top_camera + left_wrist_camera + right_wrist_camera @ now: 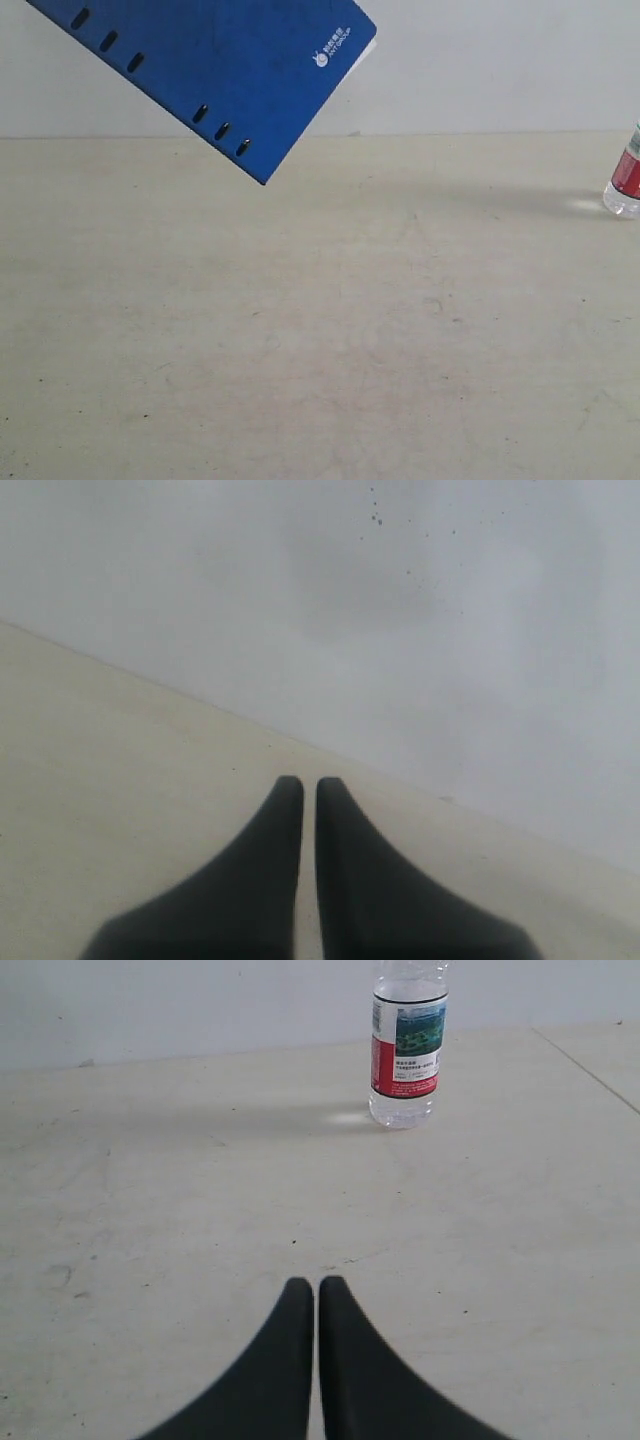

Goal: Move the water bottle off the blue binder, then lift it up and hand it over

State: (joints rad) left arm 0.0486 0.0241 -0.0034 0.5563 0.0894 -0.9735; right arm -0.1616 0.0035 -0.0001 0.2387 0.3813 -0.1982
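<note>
The water bottle point(626, 180) stands upright on the table at the far right edge of the exterior view, cut off by the frame. In the right wrist view the water bottle point(408, 1060) shows its red, white and green label; its cap is out of frame. It stands well ahead of my right gripper point(317, 1283), which is shut on nothing. The blue binder point(220, 60) fills the upper left of the exterior view, tilted, overlapping the wall behind; what supports it is not visible. My left gripper point(309, 783) is shut and empty, facing table and wall.
The beige table point(320, 330) runs back to a pale wall point(500, 60). A table seam or edge point(585, 1060) runs to the right of the bottle in the right wrist view. Neither arm appears in the exterior view.
</note>
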